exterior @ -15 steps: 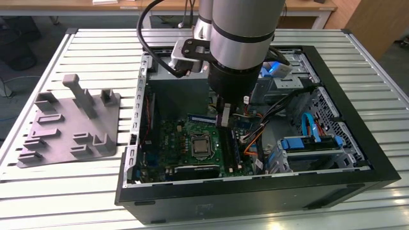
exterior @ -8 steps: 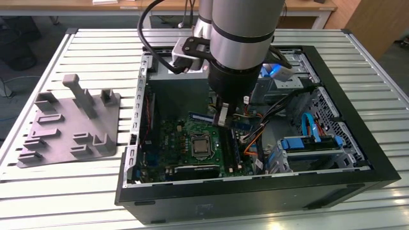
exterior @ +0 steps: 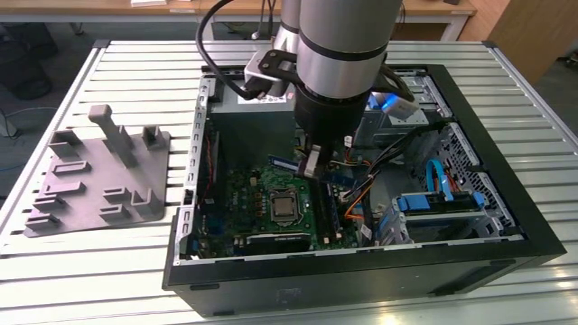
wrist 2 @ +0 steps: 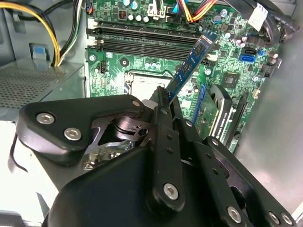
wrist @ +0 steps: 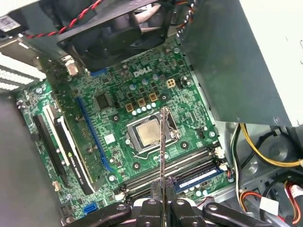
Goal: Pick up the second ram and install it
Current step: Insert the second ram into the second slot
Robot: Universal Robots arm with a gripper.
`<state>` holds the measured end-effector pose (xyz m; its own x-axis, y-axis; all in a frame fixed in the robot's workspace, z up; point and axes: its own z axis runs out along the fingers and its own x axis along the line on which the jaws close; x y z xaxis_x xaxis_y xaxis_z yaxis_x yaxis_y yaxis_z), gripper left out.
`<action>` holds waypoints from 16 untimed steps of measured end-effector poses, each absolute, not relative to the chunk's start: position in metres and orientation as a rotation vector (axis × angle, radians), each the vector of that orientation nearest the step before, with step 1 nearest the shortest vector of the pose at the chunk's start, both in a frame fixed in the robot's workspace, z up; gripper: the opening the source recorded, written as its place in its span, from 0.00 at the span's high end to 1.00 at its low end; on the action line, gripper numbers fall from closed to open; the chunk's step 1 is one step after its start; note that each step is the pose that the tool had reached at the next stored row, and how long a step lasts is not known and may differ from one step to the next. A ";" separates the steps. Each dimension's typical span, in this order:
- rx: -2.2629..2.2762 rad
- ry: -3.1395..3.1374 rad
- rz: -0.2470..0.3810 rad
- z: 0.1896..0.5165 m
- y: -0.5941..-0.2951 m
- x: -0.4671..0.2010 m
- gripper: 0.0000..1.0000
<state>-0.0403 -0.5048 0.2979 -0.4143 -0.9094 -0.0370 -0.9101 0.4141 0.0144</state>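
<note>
My gripper [exterior: 310, 168] hangs inside the open computer case, above the green motherboard [exterior: 243, 196]. It is shut on the second ram [wrist 2: 191, 64], a thin blue-green stick with black chips. In the second wrist view the gripper [wrist 2: 163, 98] holds the stick in the air, and the stick points towards the long black memory slots [wrist 2: 142, 40]. The first wrist view has the ram [wrist: 162, 151] edge-on over the processor socket [wrist: 147, 133], coming out from the gripper [wrist: 162, 204]. The stick lies at an angle to the slots [wrist: 165, 169] and does not touch them.
Another blue stick [wrist: 199, 176] sits in a slot beside the free ones. Yellow and orange cables [wrist: 258, 149] run next to the slots. The black case wall [exterior: 361, 271] rings the board. A grey moulded tray [exterior: 99, 176] with upright posts lies at the exterior view's left.
</note>
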 end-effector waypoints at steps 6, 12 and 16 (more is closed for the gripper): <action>-1.607 2.671 0.049 0.298 -0.505 -0.040 0.86; -1.524 2.718 0.048 0.297 -0.505 -0.040 0.86; -1.466 2.749 0.047 0.297 -0.505 -0.040 0.86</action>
<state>-0.0403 -0.5048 0.2973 -0.5571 -0.8296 -0.0368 -0.8304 0.5570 0.0143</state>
